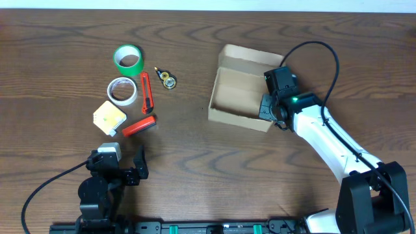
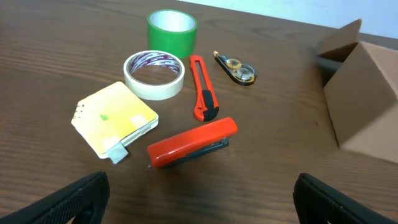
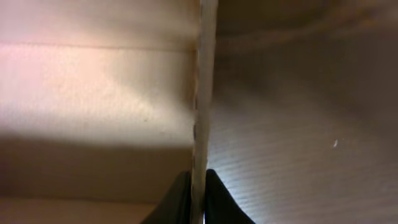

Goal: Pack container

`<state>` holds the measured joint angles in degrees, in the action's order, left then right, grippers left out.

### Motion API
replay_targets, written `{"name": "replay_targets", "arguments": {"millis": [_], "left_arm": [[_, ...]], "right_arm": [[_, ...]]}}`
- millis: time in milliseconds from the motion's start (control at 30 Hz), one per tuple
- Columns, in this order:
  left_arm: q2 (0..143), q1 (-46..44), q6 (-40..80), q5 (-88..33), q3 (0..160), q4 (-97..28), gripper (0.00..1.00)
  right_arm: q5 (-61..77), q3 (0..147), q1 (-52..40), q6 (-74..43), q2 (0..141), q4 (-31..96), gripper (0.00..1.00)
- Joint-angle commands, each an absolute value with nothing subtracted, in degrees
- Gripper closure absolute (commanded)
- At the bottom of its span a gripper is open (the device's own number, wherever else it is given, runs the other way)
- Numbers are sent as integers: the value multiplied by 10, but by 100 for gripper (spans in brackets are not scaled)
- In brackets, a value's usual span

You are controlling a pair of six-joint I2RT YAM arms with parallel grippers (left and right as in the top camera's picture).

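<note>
Cardboard lies closest to the lens in the right wrist view: the top edge of one container (image 3: pixel 93 93) wall runs straight up the picture. The right tool (image 3: pixel 199 193) is clamped on that wall, with a dark fingertip (image 3: pixel 177 199) pressed against each face.

From overhead, the container sits right of the middle of the desk (image 1: pixel 325 39) with its open side up. Its flap lid (image 1: pixel 250 60) is raised along the far long side. The long axis runs roughly left to right across the desk, turned a little so the right end lies nearer the robot. The right tool holds the right short wall.

The left tool (image 2: pixel 199 208) hovers with its fingers spread wide and holds nothing. It is at the near left, well apart from the container. Ahead of it lie a red stapler (image 2: pixel 193 143), a yellow note pad (image 2: pixel 115 118), a white tape roll (image 2: pixel 154 74), a green tape roll (image 2: pixel 172 31), an orange cutter (image 2: pixel 202 87) and a small tape dispenser (image 2: pixel 236 68).
</note>
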<state>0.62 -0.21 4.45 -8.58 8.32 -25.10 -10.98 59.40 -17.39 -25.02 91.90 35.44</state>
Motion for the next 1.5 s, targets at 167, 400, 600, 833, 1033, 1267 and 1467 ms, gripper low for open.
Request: {"name": "replay_targets", "arguments": {"millis": [167,400,600,833,1033,1267,1467], "left_arm": [[3,0,40,-84,72,-251,5],[3,0,40,-84,72,-251,5],[3,0,40,-84,72,-251,5],[3,0,40,-84,72,-251,5],[3,0,40,-84,72,-251,5],[3,0,40,-84,72,-251,5],[3,0,40,-84,72,-251,5]], "right_arm": [[-116,592,-168,-102,919,336,94],[-93,592,-167,-102,919,310,91],[-66,592,-167,-128,918,310,44],[-50,608,-167,-172,874,338,31],[-25,646,-167,-171,768,409,28],[17,652,-167,-171,611,525,26],[17,650,-167,-171,494,650,25]]}}
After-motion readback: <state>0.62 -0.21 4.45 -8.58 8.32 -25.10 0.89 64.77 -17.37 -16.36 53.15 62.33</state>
